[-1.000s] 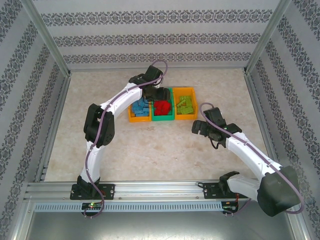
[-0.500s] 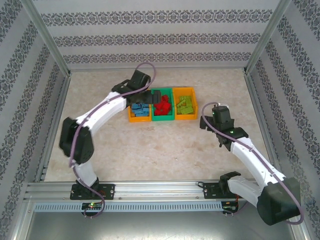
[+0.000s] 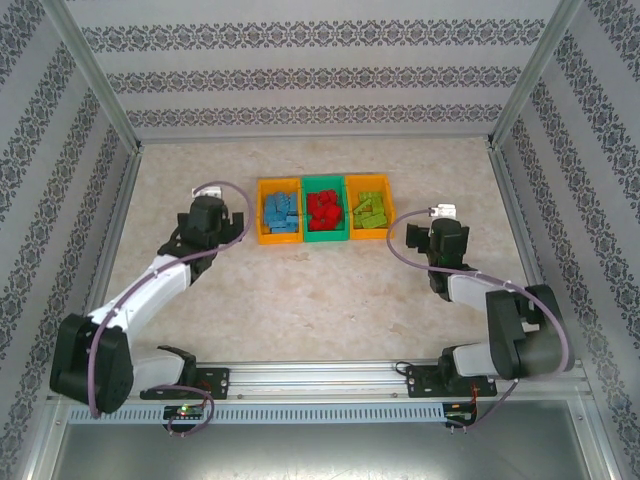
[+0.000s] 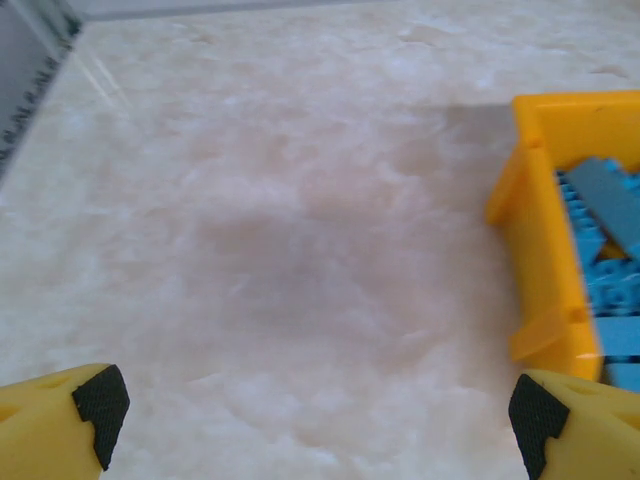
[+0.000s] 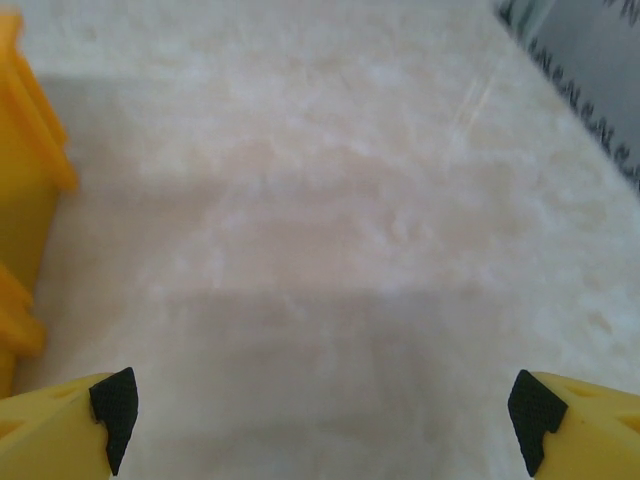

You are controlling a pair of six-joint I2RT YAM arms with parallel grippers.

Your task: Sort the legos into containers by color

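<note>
Starting with the pale stone-patterned table (image 3: 330, 300), the landmark is the green bin (image 3: 326, 238), which sits in the middle of a row of three. The left orange bin (image 3: 261, 212) touches its left wall and the right orange bin (image 3: 370, 235) touches its right wall. These bins look thin-walled and light, so I judge a sideways nudge would slide them. The left gripper (image 4: 318, 405) hangs to the left of the green bin, beyond the left orange bin, with its jaws spread wide and nothing between them. The right gripper (image 5: 320, 405) hangs to the right of the green bin, past the right orange bin, equally wide and empty. Every brick I can see lies in a bin. The red bricks (image 3: 323, 210) are in the green bin, the light blue bricks (image 3: 281, 210) in the bin on its left, and the lime green bricks (image 3: 369, 210) in the bin on its right. Each heap is loose and jumbled. The bricks should handle as light, rigid, hard plastic that is smooth enough to slip but not fragile. The sound hold is across the two long flat sides rather than on the studs, taking the topmost brick in a heap. No brand, label or writing is readable on the bins or bricks.
</note>
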